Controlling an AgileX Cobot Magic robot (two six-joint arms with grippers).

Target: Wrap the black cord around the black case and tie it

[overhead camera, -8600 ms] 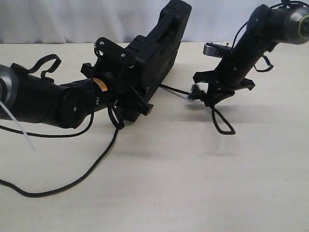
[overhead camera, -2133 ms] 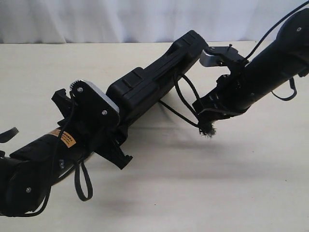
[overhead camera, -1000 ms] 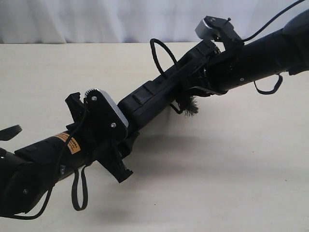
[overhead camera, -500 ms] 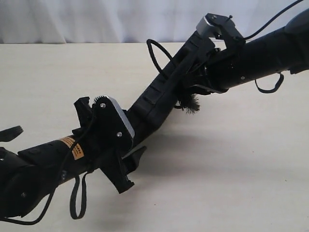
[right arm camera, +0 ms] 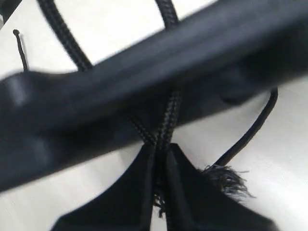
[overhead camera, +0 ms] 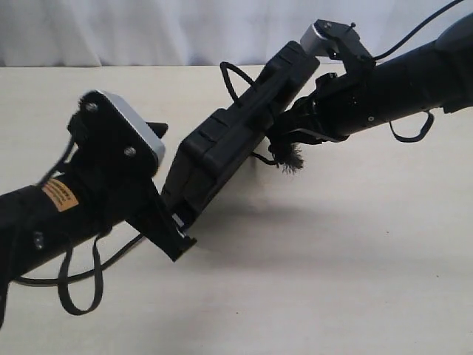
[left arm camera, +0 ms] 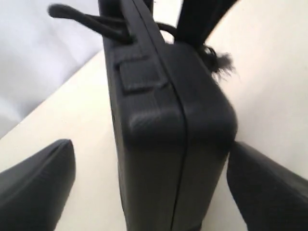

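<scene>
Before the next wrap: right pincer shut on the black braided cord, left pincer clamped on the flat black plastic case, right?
No: the left wrist view shows the left pincer open, fingers either side of the flat black plastic case. The right pincer is shut on the black braided cord.

The bench [overhead camera: 355, 281] is a pale cream top with a faint wood grain, and it runs back to a white curtain [overhead camera: 148, 29]. A soft shadow lies on it under the tilted black case [overhead camera: 229, 140]. Whether the case's low corner touches the bench cannot be told. Down and left of the case, a stretch of thin black cord [overhead camera: 118, 255] lies on the bench.
</scene>
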